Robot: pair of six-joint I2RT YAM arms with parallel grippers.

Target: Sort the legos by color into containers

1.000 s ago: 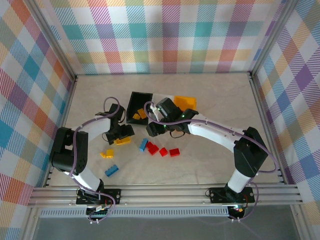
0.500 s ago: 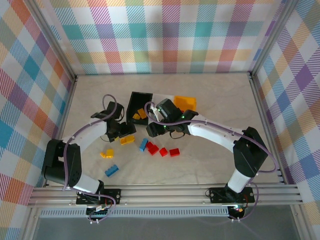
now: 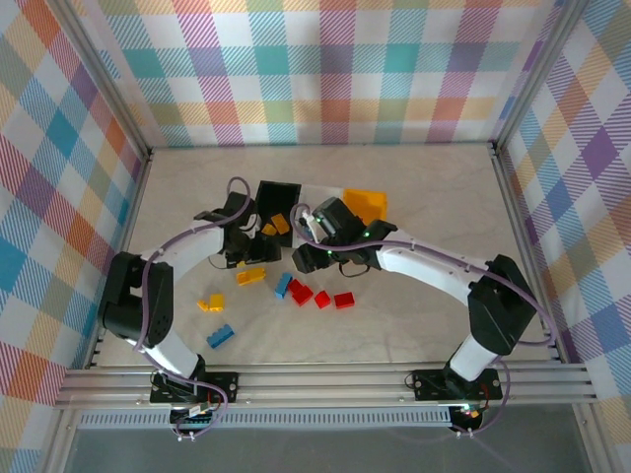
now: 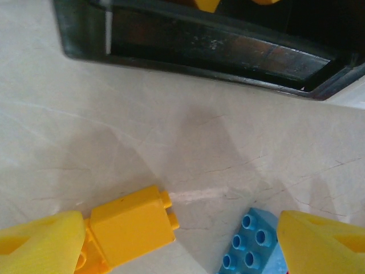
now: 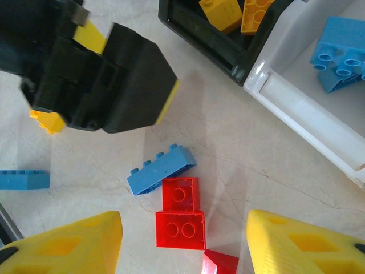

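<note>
My left gripper (image 3: pixel 252 254) (image 4: pixel 182 242) hangs open just in front of the black bin (image 3: pixel 275 203) (image 4: pixel 199 51). A yellow brick (image 4: pixel 131 225) (image 3: pixel 250 276) lies on the table against its left finger, and a blue brick (image 4: pixel 251 251) (image 3: pixel 283 286) lies by its right finger. My right gripper (image 3: pixel 309 258) (image 5: pixel 182 245) is open above two red bricks (image 5: pixel 181 212) (image 3: pixel 301 292). The blue brick (image 5: pixel 162 169) lies just beyond them. The black bin (image 5: pixel 228 54) holds yellow bricks. Blue bricks lie in the white bin (image 5: pixel 308 114). The yellow-orange bin (image 3: pixel 367 204) stands to the right.
More red bricks (image 3: pixel 333 300) lie right of the pair. Two yellow bricks (image 3: pixel 210 303) and a blue brick (image 3: pixel 221 335) lie nearer the left arm's base. In the right wrist view the left gripper's black body (image 5: pixel 102 80) hangs close at upper left. Checked walls enclose the table.
My left gripper has moved up and right, towards the black bin. The yellow brick has shifted slightly right and lies on the table. My right gripper has hardly moved.
</note>
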